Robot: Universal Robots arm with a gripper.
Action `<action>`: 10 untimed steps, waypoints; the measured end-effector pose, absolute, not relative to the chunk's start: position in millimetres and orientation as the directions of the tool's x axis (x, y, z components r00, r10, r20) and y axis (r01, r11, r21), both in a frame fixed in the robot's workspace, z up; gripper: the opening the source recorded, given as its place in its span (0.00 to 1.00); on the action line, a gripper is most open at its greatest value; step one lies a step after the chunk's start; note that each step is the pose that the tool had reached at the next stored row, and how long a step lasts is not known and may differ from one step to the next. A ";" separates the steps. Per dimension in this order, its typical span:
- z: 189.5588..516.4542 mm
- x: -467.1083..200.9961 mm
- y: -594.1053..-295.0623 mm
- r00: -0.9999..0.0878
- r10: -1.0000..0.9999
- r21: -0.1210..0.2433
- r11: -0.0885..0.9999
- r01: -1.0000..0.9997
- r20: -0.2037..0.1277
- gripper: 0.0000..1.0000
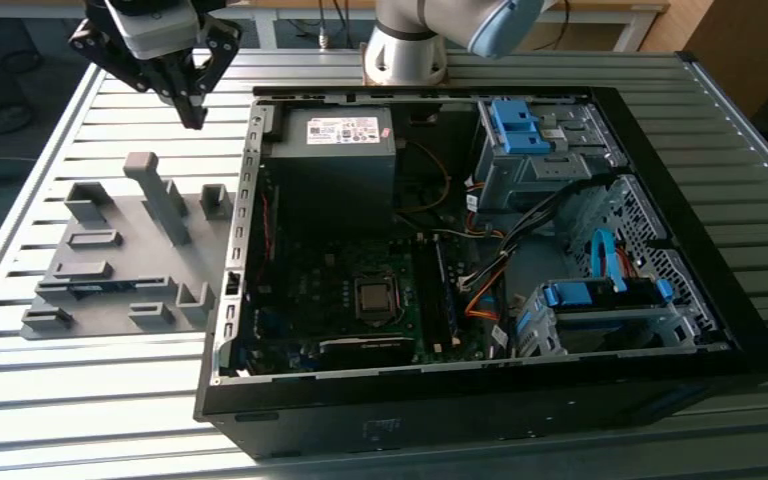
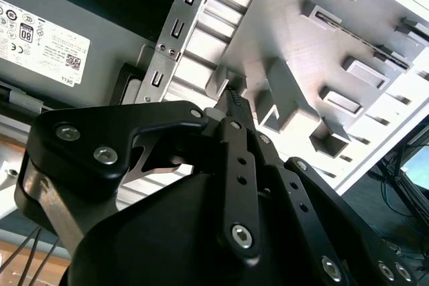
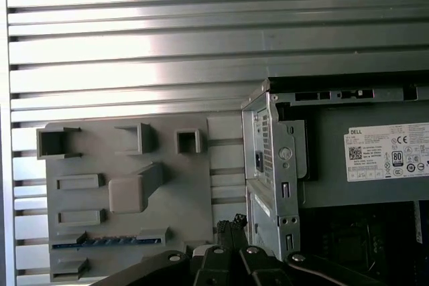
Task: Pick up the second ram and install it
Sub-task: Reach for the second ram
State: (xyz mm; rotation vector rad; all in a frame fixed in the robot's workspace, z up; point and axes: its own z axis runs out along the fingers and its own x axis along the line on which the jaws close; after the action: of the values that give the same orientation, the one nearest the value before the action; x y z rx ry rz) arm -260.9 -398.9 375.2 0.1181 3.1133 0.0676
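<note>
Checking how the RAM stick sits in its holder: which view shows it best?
The first wrist view: the second ram lies lengthwise in a grey holder slot, seen from above. The exterior view shows it as a thin blue sliver; the second wrist view, holder blocks.

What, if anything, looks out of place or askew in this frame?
Nothing stands out. The second ram lies in a slot on the grey holder plate, the computer case lies open, and the gripper, shut and empty, hangs above the table.
</note>
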 end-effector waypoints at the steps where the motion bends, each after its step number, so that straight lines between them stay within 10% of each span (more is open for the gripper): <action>1: 375.2 -262.0 -398.9 -0.997 0.076 0.044 0.996 0.075 -0.024 0.11; 10: 374.8 -268.0 -398.9 -0.997 0.076 0.044 0.996 0.075 -0.024 0.11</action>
State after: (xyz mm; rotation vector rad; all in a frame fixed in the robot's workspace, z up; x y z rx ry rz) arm -268.0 -398.9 374.8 0.1181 3.1133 0.0675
